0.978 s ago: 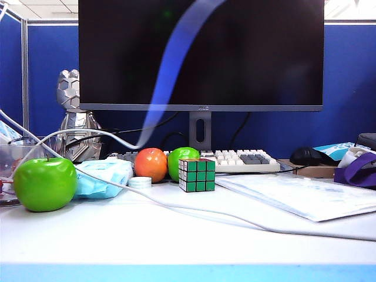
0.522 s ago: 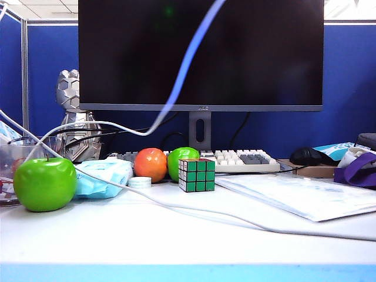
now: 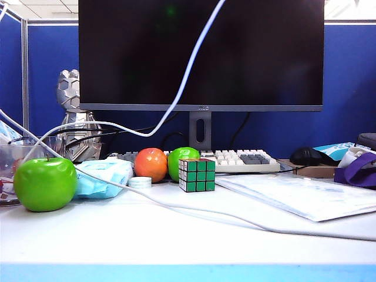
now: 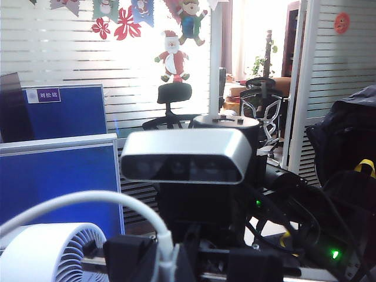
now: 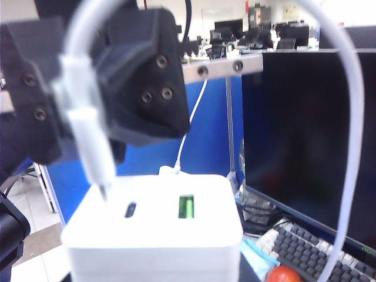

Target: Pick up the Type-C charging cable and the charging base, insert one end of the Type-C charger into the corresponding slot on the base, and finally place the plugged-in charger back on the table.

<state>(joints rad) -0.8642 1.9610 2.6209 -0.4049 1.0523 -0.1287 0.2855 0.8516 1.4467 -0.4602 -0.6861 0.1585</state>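
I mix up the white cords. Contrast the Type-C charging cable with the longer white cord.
The Type-C charging cable rises across the monitor, out of frame; the longer white cord lies along the table. The cable's plug is pinched in the left hand, over the charging base held up by the unseen right hand; the cord's ends are out of frame. Both are thin and white.

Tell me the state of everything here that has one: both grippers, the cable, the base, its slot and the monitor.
Type-C charging cable, lifted, plug tip beside the slot, not inserted.
left gripper, jaws shut on the cable's plug, above the base.
charging base, held up off the desk.
right gripper, fingers out of frame, carrying the base.
Type-C slot, empty.
monitor, screen dark.
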